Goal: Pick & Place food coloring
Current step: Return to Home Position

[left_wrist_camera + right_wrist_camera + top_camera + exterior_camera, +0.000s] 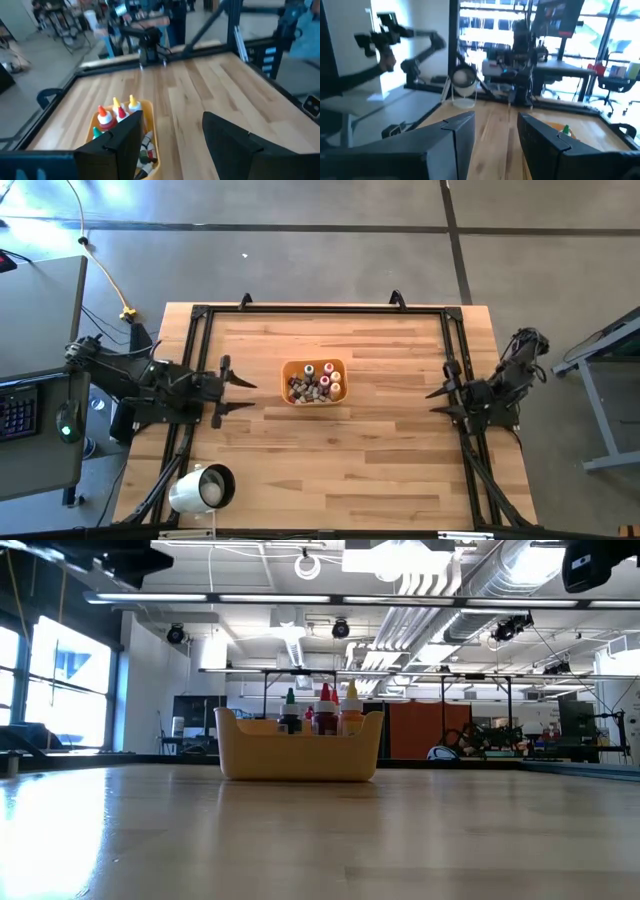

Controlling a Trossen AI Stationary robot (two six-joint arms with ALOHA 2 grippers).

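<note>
With the food coloring (pixel 313 384) seen piled in the yellow bin (pixel 342 392) at mid-table and the left gripper (pixel 250 394) and right gripper (pixel 433 401) held empty with fingers spread, the bin could be knocked and bottles spilled if the nearby left fingers are swung toward it.

Robotics lab, exposed ceiling ducts (pixel 470 585), concrete floor (pixel 320 260), office desks

High view: straight down, taking in the whole table (pixel 350 470). Low view: tabletop level, facing the room. Wrist views: low, at opposite table ends, facing inward. All four catch the yellow bin (pixel 314 402) of bottles (pixel 310 385).
</note>
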